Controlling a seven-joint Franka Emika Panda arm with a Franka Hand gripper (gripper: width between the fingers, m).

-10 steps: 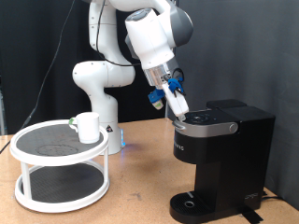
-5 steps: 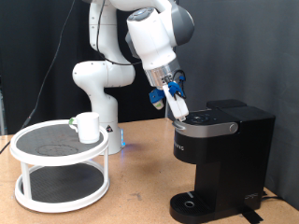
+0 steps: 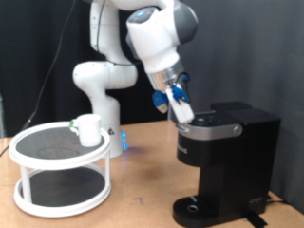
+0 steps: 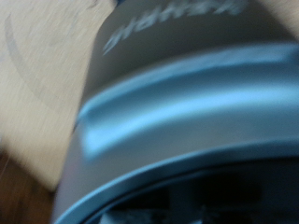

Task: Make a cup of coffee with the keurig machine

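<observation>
**Gripper poised at the top front edge of the keurig machine**

In the exterior view, the gripper (image 3: pixel 182 111) is being held tilted, with its fingers (image 3: pixel 180 106) pointing down and toward the exterior view's right. The fingertips are being shown right at the silver-rimmed top panel of the keurig machine (image 3: pixel 223 161), at the panel's edge nearest the exterior view's left. Whether the tips are actually touching the panel is not being made clear by the blurred picture. Whether the fingers are spread or pressed together cannot be told; nothing is being seen between them.

The machine's black body is lying directly below and beyond the fingertips, and its round drip base (image 3: pixel 198 211) is being shown well below them, at the exterior view's bottom.

The cup (image 3: pixel 88 129) is being seen well apart from the fingers, toward the exterior view's left. It is standing upright on the upper shelf of a white two-tier round stand (image 3: pixel 61 171), near that shelf's rim on the exterior view's right.

In the wrist view, the frame is being filled by a very close, blurred dark rounded surface with a silver band (image 4: pixel 187 112), taken to be the machine's top; pale tabletop (image 4: pixel 37 103) is being shown beside it. The fingers are not being made out there
</observation>
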